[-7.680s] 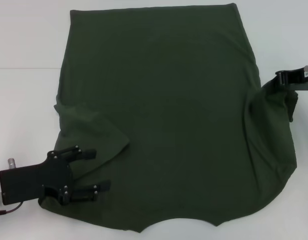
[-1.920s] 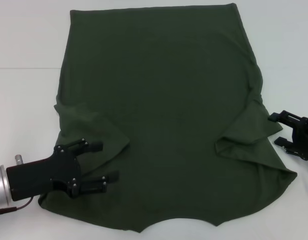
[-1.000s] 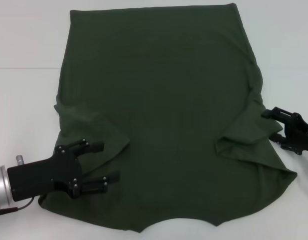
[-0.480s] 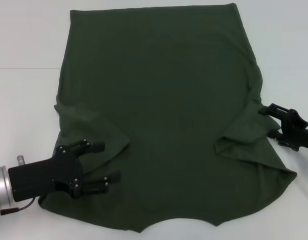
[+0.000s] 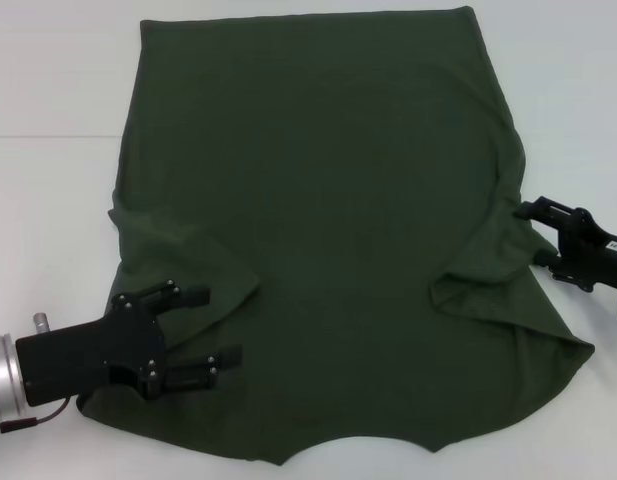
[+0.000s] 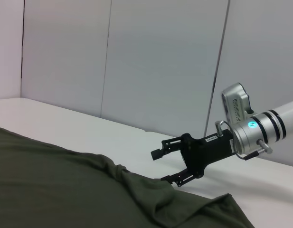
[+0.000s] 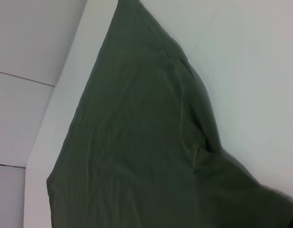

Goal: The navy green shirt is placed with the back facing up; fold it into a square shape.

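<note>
The navy green shirt [image 5: 328,190] lies spread flat on the white table, hem at the far side and neckline at the near edge. Both short sleeves are folded inward, the left sleeve [image 5: 183,250] and the right sleeve [image 5: 488,275] lying on the body. My left gripper [image 5: 212,328] rests open over the near left corner of the shirt. At the shirt's right edge my right gripper [image 5: 536,236] stands open, fingertips at the fabric by the folded sleeve. The left wrist view shows the shirt [image 6: 65,190] and the right gripper [image 6: 166,165] with fingers apart. Shirt, table and wall panels fill the right wrist view.
The white table [image 5: 48,200] surrounds the shirt, with bare surface to the left and right. Pale wall panels [image 6: 137,61] stand behind the table's far side.
The right sleeve, earlier held up by my right gripper, now lies folded on the shirt. That gripper let go and is now lower, at the shirt's right edge. The left gripper barely shifted.
</note>
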Motion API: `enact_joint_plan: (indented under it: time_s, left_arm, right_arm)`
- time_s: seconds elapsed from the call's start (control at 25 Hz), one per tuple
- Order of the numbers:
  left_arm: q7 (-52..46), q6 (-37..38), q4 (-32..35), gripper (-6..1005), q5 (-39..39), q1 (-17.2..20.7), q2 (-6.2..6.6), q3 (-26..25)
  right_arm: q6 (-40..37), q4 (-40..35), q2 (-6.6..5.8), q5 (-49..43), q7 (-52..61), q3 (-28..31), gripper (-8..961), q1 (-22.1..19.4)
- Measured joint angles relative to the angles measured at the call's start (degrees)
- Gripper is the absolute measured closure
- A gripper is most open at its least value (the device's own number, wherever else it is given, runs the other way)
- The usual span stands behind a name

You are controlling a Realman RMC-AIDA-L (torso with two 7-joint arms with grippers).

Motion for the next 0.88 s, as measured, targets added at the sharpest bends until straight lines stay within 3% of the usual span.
enact_joint_plan:
  time_s: [0.44,0.48,0.64,0.88]
  left_arm:
    - [0.00,0.13,0.07,116,0.00,0.17,-0.07,-0.01]
    - [0.00,0.13,0.06,116,0.00,0.17,-0.07,-0.01]
    - [0.00,0.25,0.07,115,-0.03,0.31,-0.13,0.00]
    - [0.00,0.37,0.14,115,-0.70,0.55,-0.21,0.00]
  right_arm:
    - [0.47,-0.01,0.59,1.87,-0.28,0.03,114,1.27]
    - [0.34,-0.01,0.75,2.94,-0.87,-0.01,150,1.69]
    - [-0.98,-0.02,1.48,7.69,-6.03,-0.39,292,4.81]
    - [-1.29,-0.01,2.24,9.20,-13.47,-0.49,288,9.66]
